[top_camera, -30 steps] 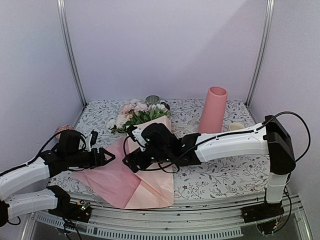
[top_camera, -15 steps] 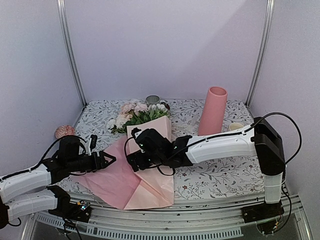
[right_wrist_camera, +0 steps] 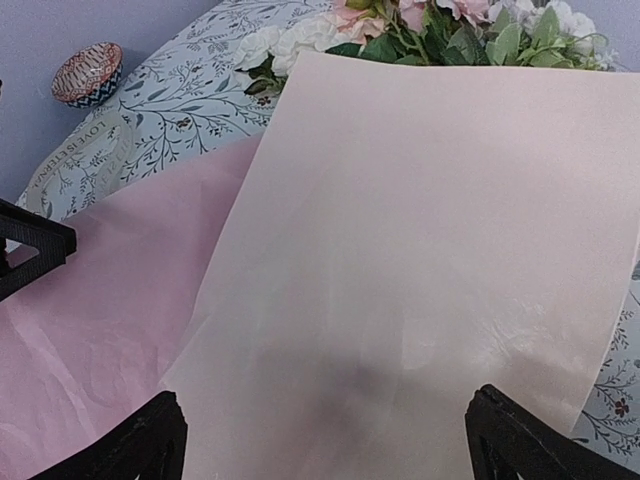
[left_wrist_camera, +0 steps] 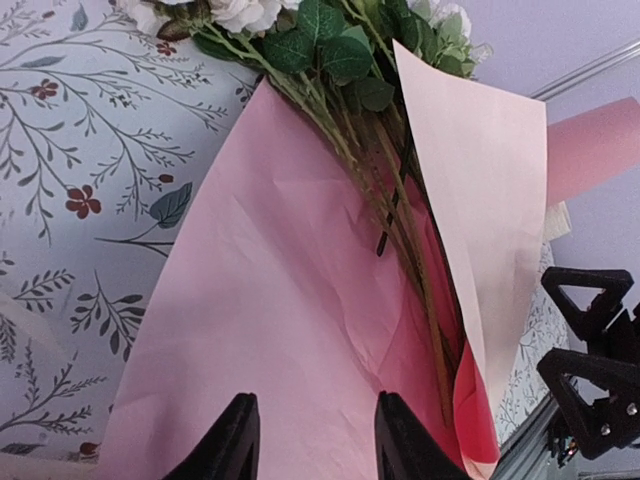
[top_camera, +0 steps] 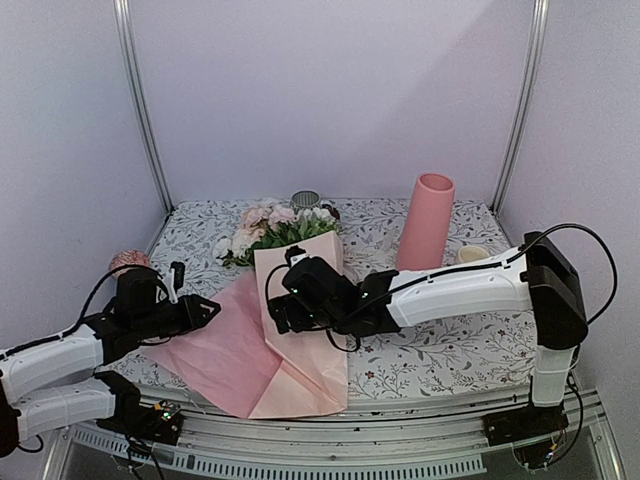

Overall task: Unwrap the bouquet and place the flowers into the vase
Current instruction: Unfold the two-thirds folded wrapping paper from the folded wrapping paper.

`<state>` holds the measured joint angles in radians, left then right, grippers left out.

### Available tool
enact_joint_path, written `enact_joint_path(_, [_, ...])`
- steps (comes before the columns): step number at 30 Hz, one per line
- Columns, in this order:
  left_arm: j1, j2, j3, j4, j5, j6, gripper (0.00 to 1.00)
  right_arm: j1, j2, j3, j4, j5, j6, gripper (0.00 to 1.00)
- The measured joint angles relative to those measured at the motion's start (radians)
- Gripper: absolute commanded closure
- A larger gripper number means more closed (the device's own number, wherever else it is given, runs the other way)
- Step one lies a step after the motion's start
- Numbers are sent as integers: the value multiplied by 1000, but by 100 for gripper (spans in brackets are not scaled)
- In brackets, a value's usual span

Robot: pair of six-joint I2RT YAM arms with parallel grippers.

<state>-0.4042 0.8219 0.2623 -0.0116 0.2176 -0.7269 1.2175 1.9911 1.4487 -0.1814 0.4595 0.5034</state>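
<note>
The bouquet lies partly wrapped on the patterned table. Its flowers (top_camera: pixel 272 226) point to the back, and the green stems (left_wrist_camera: pixel 405 225) rest between a pink paper sheet (top_camera: pixel 225 350) and a paler sheet (top_camera: pixel 305 275) folded over them. My left gripper (top_camera: pixel 207 307) hovers at the pink sheet's left edge; its jaws (left_wrist_camera: pixel 315 445) stand partly apart over the paper with nothing between them. Over the pale sheet (right_wrist_camera: pixel 420 250), my right gripper (top_camera: pixel 278 318) is wide open (right_wrist_camera: pixel 335 450) and grips nothing. At the back right stands the tall pink vase (top_camera: pixel 425 220).
A short cream cup (top_camera: pixel 472 254) sits right of the vase. A patterned bowl (top_camera: pixel 127 262) stands at the far left edge. A grey round object (top_camera: pixel 305 199) lies behind the flowers. Metal frame posts (top_camera: pixel 140 110) rise at the back corners.
The left gripper's jaws have narrowed and it has stayed about where it was. The right gripper has shifted a little right over the pale sheet, staying wide open.
</note>
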Motion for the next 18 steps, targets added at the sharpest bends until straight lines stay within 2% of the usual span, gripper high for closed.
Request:
enact_joint_path(7, [4,134,48,67,55,58,76,0,-62,-62,24,50,-11,1])
enact_joint_path(18, [2,365,143,172,177,133,70,0,-64,-28,-14,56,-28,1])
